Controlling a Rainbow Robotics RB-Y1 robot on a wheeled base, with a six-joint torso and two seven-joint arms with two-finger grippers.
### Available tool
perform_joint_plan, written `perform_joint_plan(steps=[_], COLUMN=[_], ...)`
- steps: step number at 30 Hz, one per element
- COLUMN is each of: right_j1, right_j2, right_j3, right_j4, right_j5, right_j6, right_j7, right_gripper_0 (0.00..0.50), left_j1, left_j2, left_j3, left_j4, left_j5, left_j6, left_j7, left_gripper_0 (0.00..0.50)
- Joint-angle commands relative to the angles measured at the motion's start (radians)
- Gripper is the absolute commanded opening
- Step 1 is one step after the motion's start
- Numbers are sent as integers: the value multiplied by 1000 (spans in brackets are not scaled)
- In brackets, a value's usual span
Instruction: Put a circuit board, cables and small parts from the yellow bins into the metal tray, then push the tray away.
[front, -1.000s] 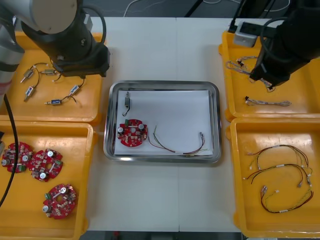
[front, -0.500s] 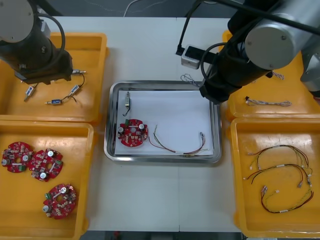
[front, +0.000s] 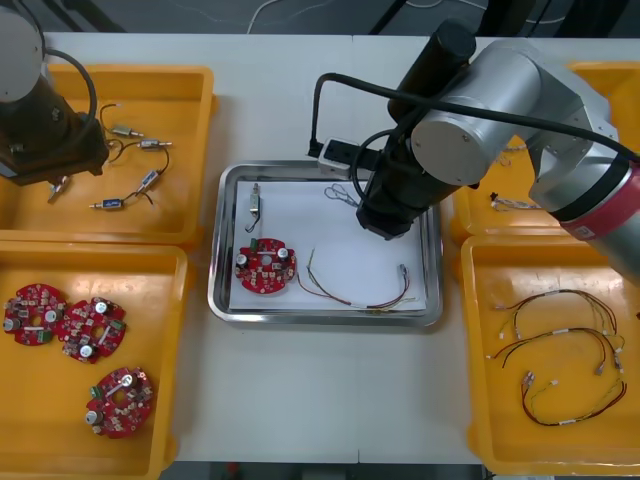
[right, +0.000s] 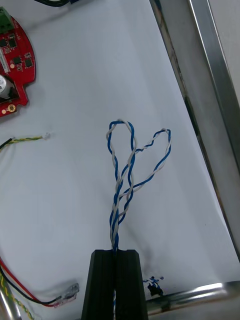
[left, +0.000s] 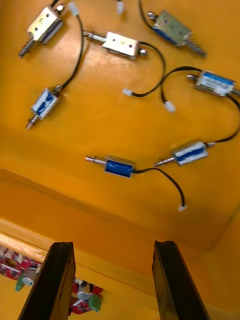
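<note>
Right gripper (right: 116, 251) is over the metal tray (front: 215, 262), fingers clamped tight on a twisted blue and white cable (right: 122, 197). The strand runs up from between the black pads and splits into two loops over the tray's white inside, close to the middle of the far edge. Whether the loops touch the lining is hard to call. In the front view that cable pokes out beside the right arm, just inside the far rim.

Already in the tray: a round red circuit board (front: 265, 266) by the left edge, toward the near side; a small metal part (front: 256, 203) beyond it near the far left corner; and a red and yellow cable (front: 356, 292) curling along the near edge. All three lie apart from the held cable.

Over on the other side, left gripper (left: 115, 246) hangs above the far-left yellow bin (front: 190, 120), by its near wall, fingers wide apart with nothing between them. Below it, small metal parts (left: 118, 166) with black leads lie scattered over the bin floor. Three more circuit boards (front: 90, 328) sit in the near-left yellow bin (front: 160, 300), on both sides of its middle.
</note>
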Motion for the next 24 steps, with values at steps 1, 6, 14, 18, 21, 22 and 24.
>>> perform_joint_plan(steps=[1, 6, 14, 18, 21, 22, 24], right_j1=[-63, -63, -63, -63, -63, -62, -62], right_j2=[32, 37, 37, 26, 20, 18, 17], right_j3=[50, 67, 65, 64, 52, 42, 22], right_j4=[40, 80, 75, 64, 54, 49, 37], right_j5=[24, 35, 50, 56, 50, 48, 45], right_j6=[-47, -86, -82, -82, -62, -48, -14], right_j7=[8, 20, 37, 45, 46, 46, 46], right_gripper_0=[0, 0, 371, 495, 500, 500, 500], left_j1=[10, 10, 8, 8, 8, 8, 8], left_j2=[46, 47, 46, 41, 41, 39, 30], left_j3=[40, 44, 50, 84, 96, 103, 118], left_j4=[50, 129, 178, 188, 204, 211, 231], left_j5=[-42, -56, -72, -62, -59, -59, -59], left_j6=[4, -51, -103, -146, -171, -175, -194], left_j7=[37, 147, 293, 374, 405, 416, 423], left_gripper_0=[453, 454, 461, 465, 470, 471, 475])
